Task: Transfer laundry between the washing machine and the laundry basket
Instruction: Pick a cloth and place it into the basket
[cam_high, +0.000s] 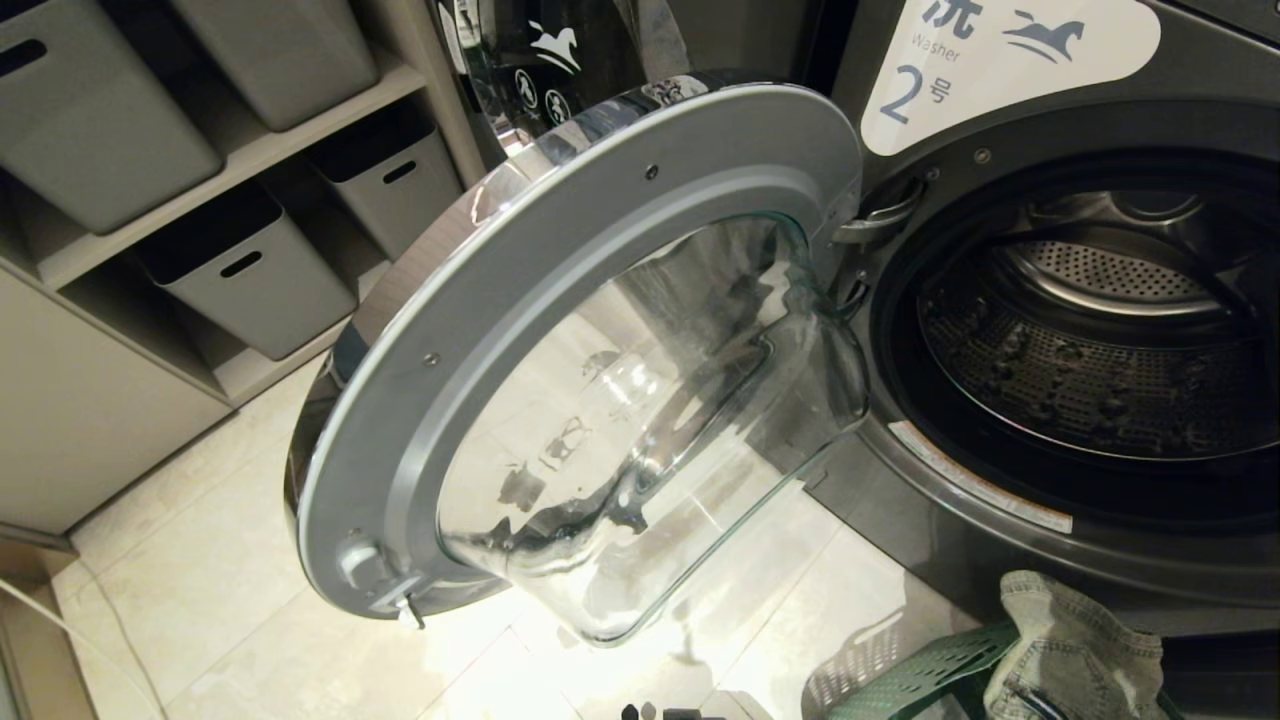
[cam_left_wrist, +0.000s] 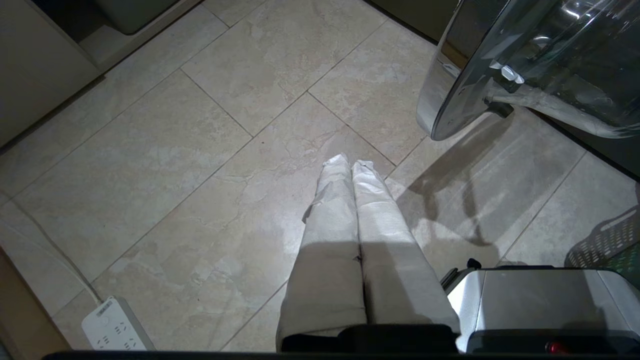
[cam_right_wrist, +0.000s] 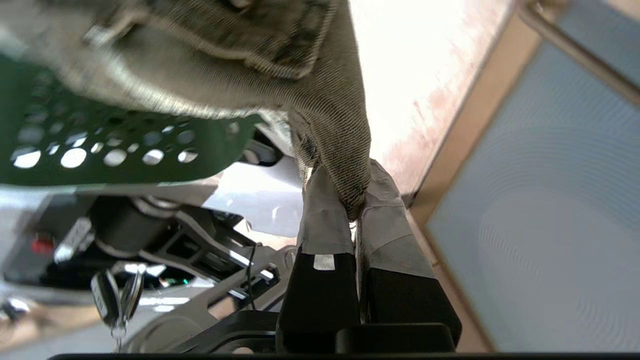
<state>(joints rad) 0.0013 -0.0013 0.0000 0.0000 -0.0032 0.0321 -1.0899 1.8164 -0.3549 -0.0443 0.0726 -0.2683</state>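
You have 1 piece of laundry (cam_right_wrist: 320, 100) in sight, pale grey-beige twill, draped over the rim of the 1 laundry basket (cam_high: 925, 672) at the foot of the washing machine (cam_high: 1060, 330). Its hanging corner is pinched in your right hand (cam_right_wrist: 356, 200), clenched on the cloth. That hand is outside the head view; the basket is cut off at the frame's edge. The machine's door (cam_high: 560, 330) stands open. 4 grey bins (cam_high: 240, 265) sit on shelves. Your left hand (cam_left_wrist: 350, 167) hangs clenched, empty, over the floor (cam_left_wrist: 200, 150).
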